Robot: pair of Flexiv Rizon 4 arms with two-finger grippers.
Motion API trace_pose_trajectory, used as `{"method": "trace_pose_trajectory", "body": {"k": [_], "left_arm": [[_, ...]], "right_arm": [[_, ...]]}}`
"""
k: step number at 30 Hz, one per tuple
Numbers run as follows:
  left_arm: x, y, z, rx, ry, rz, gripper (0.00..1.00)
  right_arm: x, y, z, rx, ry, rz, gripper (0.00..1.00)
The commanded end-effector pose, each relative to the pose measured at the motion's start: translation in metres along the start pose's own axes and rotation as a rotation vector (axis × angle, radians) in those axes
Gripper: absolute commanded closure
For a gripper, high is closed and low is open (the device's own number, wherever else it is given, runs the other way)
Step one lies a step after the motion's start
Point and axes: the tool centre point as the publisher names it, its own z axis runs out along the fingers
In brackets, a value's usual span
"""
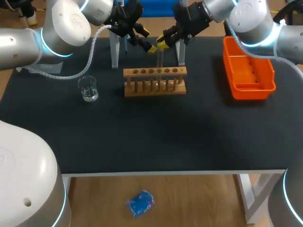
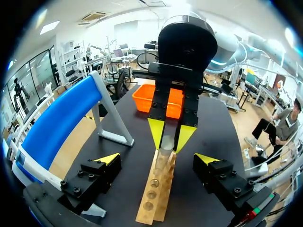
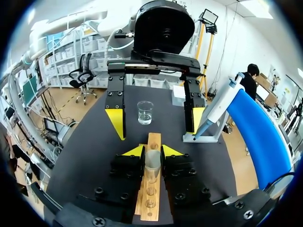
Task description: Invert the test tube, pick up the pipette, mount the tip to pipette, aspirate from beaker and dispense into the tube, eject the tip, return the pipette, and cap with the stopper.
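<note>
With the right gripper [image 3: 153, 152] pinching the clear glass test tube [image 3: 152, 163] upright over the light wooden rack [image 3: 150, 203] on the black desk [image 3: 94, 142], and the left gripper [image 3: 155, 125] spread wide opposite: best to ease the pinch open, let go of the tube, then back away.

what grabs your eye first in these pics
The two grippers meeting nose to nose over the wooden rack: the right gripper is shut on a clear test tube, and the left gripper faces it, open. Next come the bright orange tray at the table's right and the small glass beaker left of the rack.
</note>
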Motion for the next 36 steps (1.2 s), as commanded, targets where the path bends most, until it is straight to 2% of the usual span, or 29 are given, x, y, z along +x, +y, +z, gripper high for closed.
{"method": "trace_pose_trajectory", "body": {"k": [1,2,3,11,14,20,29,30,31,32,33,36], "left_arm": [[-0.001,-0.001,-0.001,-0.006,0.004,-0.002,0.0],[-0.001,-0.001,-0.001,-0.006,0.004,-0.002,0.0],[-0.001,-0.001,-0.001,-0.006,0.004,-0.002,0.0],[-0.001,-0.001,-0.001,-0.006,0.004,-0.002,0.0],[-0.001,-0.001,-0.001,-0.006,0.004,-0.002,0.0],[-0.001,-0.001,-0.001,-0.006,0.004,-0.002,0.0],[-0.001,-0.001,-0.001,-0.006,0.004,-0.002,0.0],[-0.001,-0.001,-0.001,-0.006,0.004,-0.002,0.0],[-0.001,-0.001,-0.001,-0.006,0.004,-0.002,0.0],[-0.001,-0.001,-0.001,-0.006,0.004,-0.002,0.0],[-0.001,-0.001,-0.001,-0.006,0.004,-0.002,0.0],[-0.001,-0.001,-0.001,-0.006,0.004,-0.002,0.0]], "right_arm": [[0.004,-0.009,0.005,-0.004,-0.014,-0.001,0.54],[0.004,-0.009,0.004,-0.002,-0.019,-0.001,0.16],[0.004,-0.009,0.003,-0.008,-0.025,0.001,0.0],[0.007,-0.009,0.0,-0.025,-0.03,0.011,0.0],[0.009,-0.007,-0.003,-0.055,-0.035,0.013,0.0],[0.011,0.002,-0.013,-0.166,-0.042,0.014,0.0],[0.012,0.024,-0.026,-0.38,-0.032,0.006,0.0],[0.012,0.025,-0.026,-0.392,-0.029,0.005,0.2],[0.013,0.026,-0.026,-0.409,-0.025,0.007,0.53],[0.013,0.028,-0.025,-0.429,-0.018,0.009,0.79],[0.014,0.029,-0.025,-0.444,-0.012,0.011,1.0],[0.015,0.031,-0.023,-0.481,-0.005,0.019,1.0]]}}
